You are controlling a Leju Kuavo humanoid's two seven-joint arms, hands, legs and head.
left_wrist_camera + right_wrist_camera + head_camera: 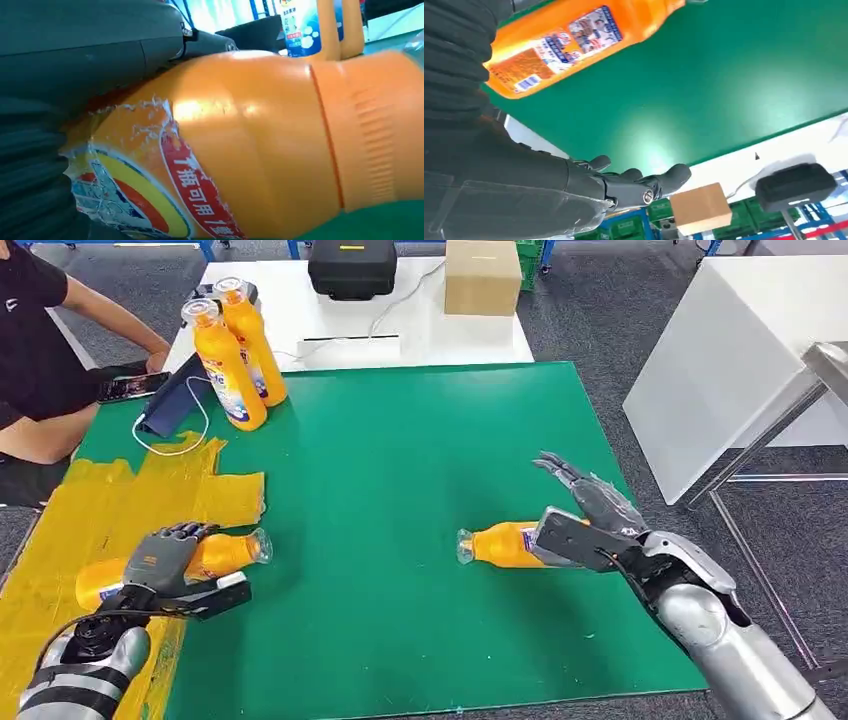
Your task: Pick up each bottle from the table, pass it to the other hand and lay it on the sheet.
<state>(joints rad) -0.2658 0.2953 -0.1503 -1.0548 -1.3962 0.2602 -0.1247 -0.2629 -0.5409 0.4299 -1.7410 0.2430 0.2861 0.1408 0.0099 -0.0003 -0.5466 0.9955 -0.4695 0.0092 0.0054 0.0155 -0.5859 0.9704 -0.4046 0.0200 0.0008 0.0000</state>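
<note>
The left robot hand [165, 562] wraps an orange bottle [205, 562] lying on its side at the edge of the yellow sheet [60, 530], probably setting it down where the task wants it. On the green desk [400, 470], the right robot hand [590, 515] sits over a second lying bottle [500, 544], fingers spread and not closed on it, apparently placed to grasp. Two upright bottles [232, 350] wait at the far corner.
</note>
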